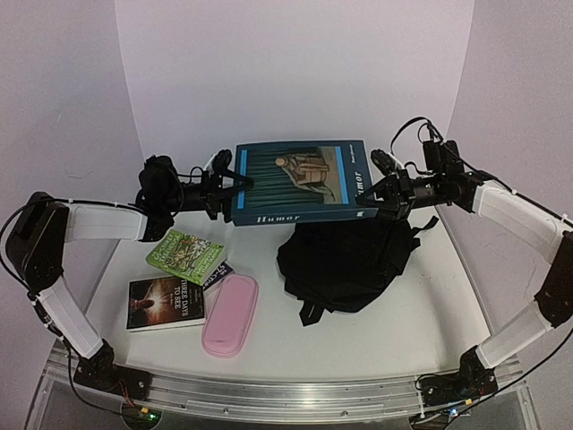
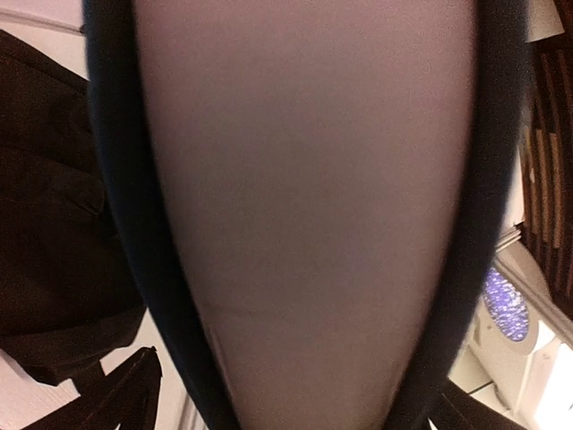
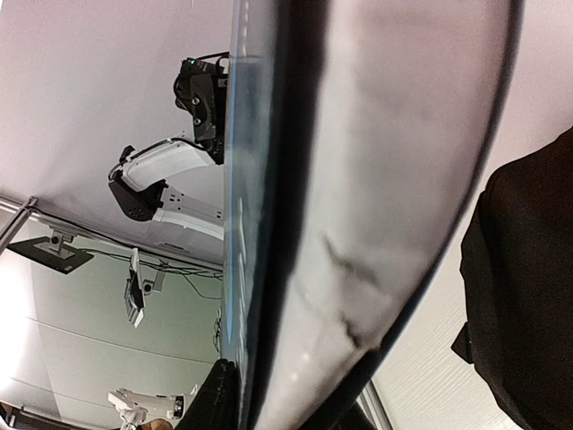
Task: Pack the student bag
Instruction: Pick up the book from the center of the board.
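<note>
the left gripper [image 1: 226, 190] and right gripper [image 1: 383, 192] each pinch one end of the large blue hardcover book [image 1: 300, 184], level above the soft black fabric student bag [image 1: 345, 260], i think to share its weight.

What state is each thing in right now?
Humor book: closed, held aloft by both grippers.
left gripper: shut on Humor book.
right gripper: shut on Humor book.
student bag: slumped on table, zip unclear.
pink pencil case: lying flat.
green book: closed, lying flat.
dark book: closed, lying flat.
</note>
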